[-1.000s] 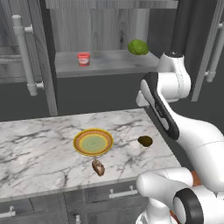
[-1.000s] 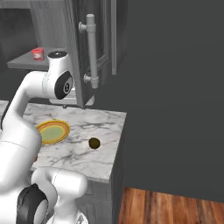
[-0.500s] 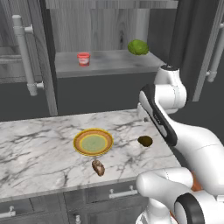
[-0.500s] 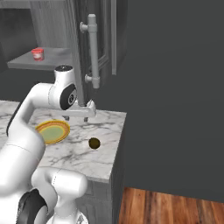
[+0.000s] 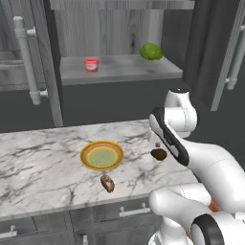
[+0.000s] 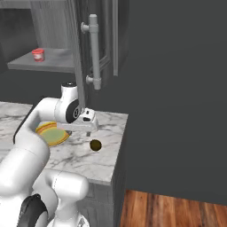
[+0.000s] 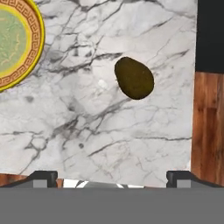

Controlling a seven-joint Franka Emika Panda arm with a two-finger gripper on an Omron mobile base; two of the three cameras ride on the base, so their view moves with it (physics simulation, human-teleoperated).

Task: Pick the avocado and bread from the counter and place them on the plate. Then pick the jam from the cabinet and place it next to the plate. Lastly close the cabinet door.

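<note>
Gripper (image 6: 89,132) spread wide above avocado (image 7: 134,78) — bare marble counter (image 7: 109,131) around, edge near.

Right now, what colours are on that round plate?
The plate has a yellow-orange rim with a dark key pattern and a pale green centre; clearest in the hand view.

the counter (image 7: 131,131) is white marble with grey veins, and the avocado (image 7: 134,78) on it is dark brown-olive. the plate (image 7: 17,43) has a pale green centre and a yellow-orange rim with a dark key pattern. the bread (image 5: 107,183) is brown mottled tan, the jam (image 5: 91,64) red, the cabinet (image 5: 119,28) grey wood-grain.
</note>
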